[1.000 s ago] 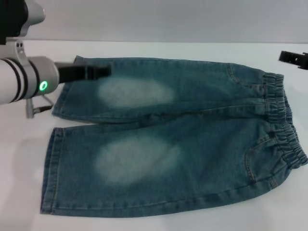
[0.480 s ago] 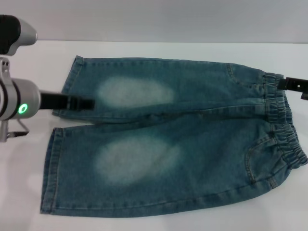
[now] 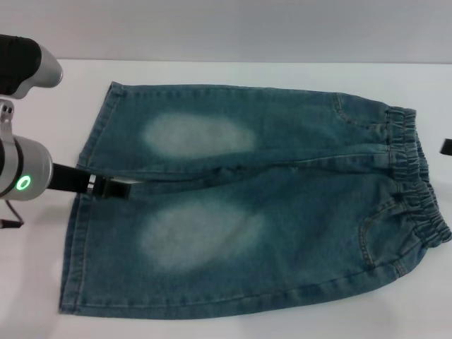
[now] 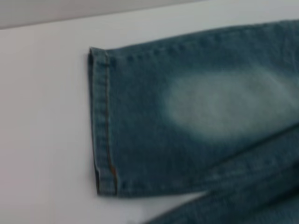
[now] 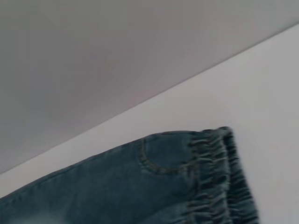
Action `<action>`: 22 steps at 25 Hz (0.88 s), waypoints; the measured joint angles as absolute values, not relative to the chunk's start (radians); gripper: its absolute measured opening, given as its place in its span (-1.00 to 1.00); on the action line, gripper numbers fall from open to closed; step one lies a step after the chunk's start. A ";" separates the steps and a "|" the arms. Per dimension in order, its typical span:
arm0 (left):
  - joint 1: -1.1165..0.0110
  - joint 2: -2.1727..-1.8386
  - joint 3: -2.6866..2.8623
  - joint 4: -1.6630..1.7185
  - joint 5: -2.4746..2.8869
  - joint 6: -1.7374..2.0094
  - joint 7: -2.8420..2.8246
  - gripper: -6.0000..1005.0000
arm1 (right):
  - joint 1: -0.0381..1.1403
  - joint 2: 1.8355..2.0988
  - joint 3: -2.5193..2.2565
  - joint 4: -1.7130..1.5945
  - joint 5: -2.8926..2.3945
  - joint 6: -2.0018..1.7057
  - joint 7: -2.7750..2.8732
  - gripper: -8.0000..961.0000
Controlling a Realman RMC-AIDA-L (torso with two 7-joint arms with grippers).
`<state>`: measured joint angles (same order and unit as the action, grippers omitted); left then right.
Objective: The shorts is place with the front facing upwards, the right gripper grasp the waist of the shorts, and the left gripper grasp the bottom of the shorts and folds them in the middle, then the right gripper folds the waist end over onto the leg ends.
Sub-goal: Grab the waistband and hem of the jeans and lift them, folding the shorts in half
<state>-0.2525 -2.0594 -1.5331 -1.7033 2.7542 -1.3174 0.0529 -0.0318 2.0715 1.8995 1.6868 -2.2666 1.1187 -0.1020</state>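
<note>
The blue denim shorts (image 3: 296,212) lie flat and front up on the white table (image 3: 32,282). The puckered waist (image 3: 413,180) is at the right and the bottom of the shorts (image 3: 70,247) at the left. My left gripper (image 3: 116,188) hovers low over the gap between the two legs, just inside the hems. The left wrist view shows the far leg's hem (image 4: 100,121) and its pale patch (image 4: 224,105). Only a black sliver of my right gripper (image 3: 446,147) shows at the right edge, beside the waist and apart from it. The right wrist view looks down on the waistband (image 5: 217,186) and a pocket seam (image 5: 154,163).
A grey wall (image 3: 226,28) rises behind the table's far edge. Bare white tabletop (image 3: 233,72) runs along the far side of the shorts and to their left.
My left gripper has slid from over the far leg toward me and back leftward, to the gap between the legs. My right gripper came in over the waistband, then drew back to the right edge.
</note>
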 joint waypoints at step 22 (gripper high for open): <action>-0.277 -2.060 -1.439 -1.736 2.827 -1.701 -0.152 0.54 | -0.014 2.072 1.915 1.593 -2.311 1.114 -0.152 0.60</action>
